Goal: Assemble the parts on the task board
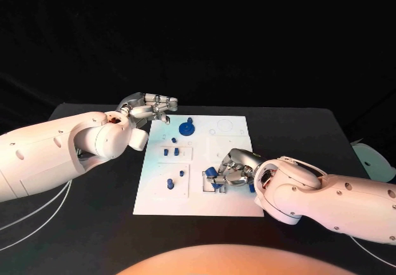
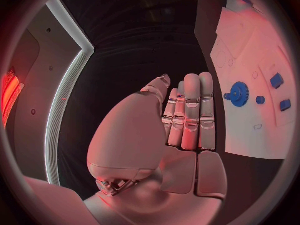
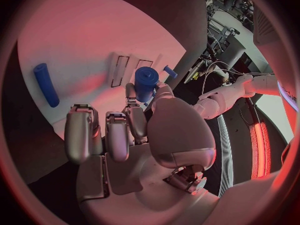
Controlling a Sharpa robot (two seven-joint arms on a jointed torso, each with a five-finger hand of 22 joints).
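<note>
Black worktop (image 1: 313, 132) spreads bare and wide round the white task board (image 1: 235, 197), which lies at its middle. Over the board's near right part the right hand (image 1: 231, 172) pinches a short blue cylinder (image 3: 146, 83) between thumb and finger, the others curled beside it (just at a pair of rectangular slots (image 3: 128, 70)). A blue rod (image 3: 45, 84) lies right by that hand, near the board's edge. Off the board's far left corner the left hand (image 1: 149, 107) hovers, released and holding nothing, fingers straight and side by side. A blue gear (image 1: 187, 128) stands on the board just beside it, with small blue pieces (image 1: 170, 152) between the two hands.
</note>
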